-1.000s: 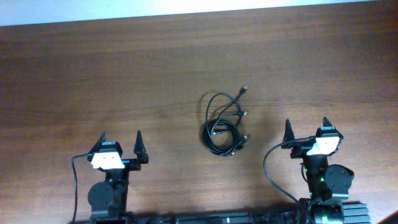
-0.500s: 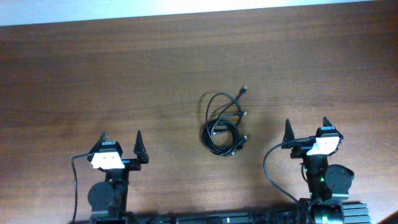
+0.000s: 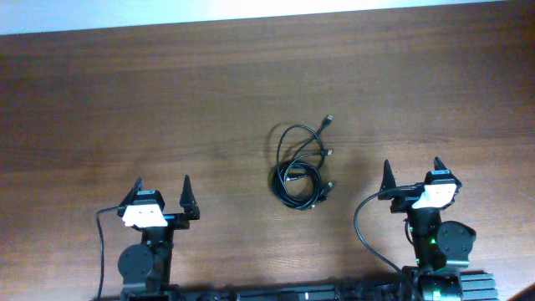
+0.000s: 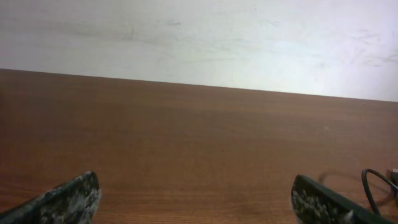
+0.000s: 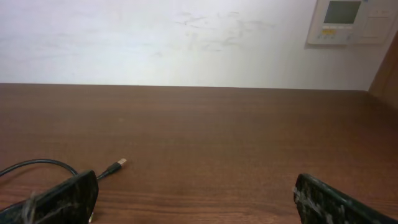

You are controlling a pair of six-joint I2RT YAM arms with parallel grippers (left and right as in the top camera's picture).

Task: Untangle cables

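Note:
The cables [image 3: 301, 165] lie in a tangled bundle of thin black loops at the middle of the wooden table, with small plugs sticking out on the right side. One loop shows at the right edge of the left wrist view [image 4: 378, 190]. A loop and a plug show at the lower left of the right wrist view [image 5: 99, 172]. My left gripper [image 3: 160, 196] is open and empty near the front edge, left of the bundle. My right gripper [image 3: 412, 174] is open and empty near the front edge, right of the bundle.
The brown wooden table [image 3: 167, 100] stretches to a white wall at the back. A white wall panel [image 5: 351, 22] shows at the upper right of the right wrist view. Thick black arm wires [image 3: 364, 226] loop near each arm base.

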